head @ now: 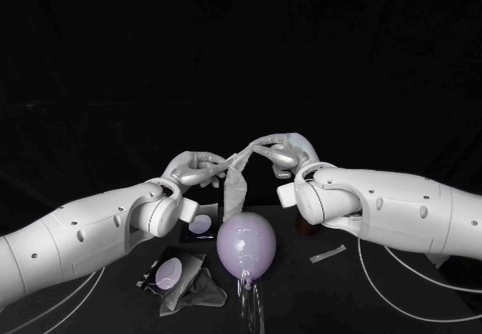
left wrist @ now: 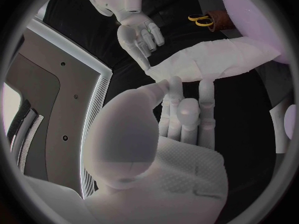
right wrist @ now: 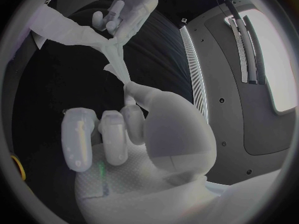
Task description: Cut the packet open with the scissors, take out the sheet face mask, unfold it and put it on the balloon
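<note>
**Hands.** The left hand (head: 197,168) and the right hand (head: 284,150) are raised above the desk (head: 336,296), at 11 and 1 o'clock of the balloon (head: 246,248). They stand close together. Each pinches the upper edge of the sheet face mask (head: 236,186) between its fingertips. The remaining fingers of the left hand are loosely extended under the sheet.

**Sheet face mask.** It is out of the packet and held by both hands at 12 o'clock of the balloon. It hangs as a narrow, partly folded pale band. Its lower end reaches the top of the balloon; whether it touches cannot be told.

**Balloon.** Pale lilac and egg-shaped, it lies at the middle of the desk.

**Packet.** The packet (head: 170,273) lies on the desk at 8 o'clock of the balloon, with a grey crumpled sheet (head: 204,290) just beside it.

**Other items.**
- A thin pale strip (head: 327,253) lies at 3 o'clock of the balloon.
- A small dark card (head: 201,224) bearing a pale oval lies at 10 o'clock.
- The scissors (left wrist: 200,19), yellow-handled, rest in a brown holder (left wrist: 218,22).
</note>
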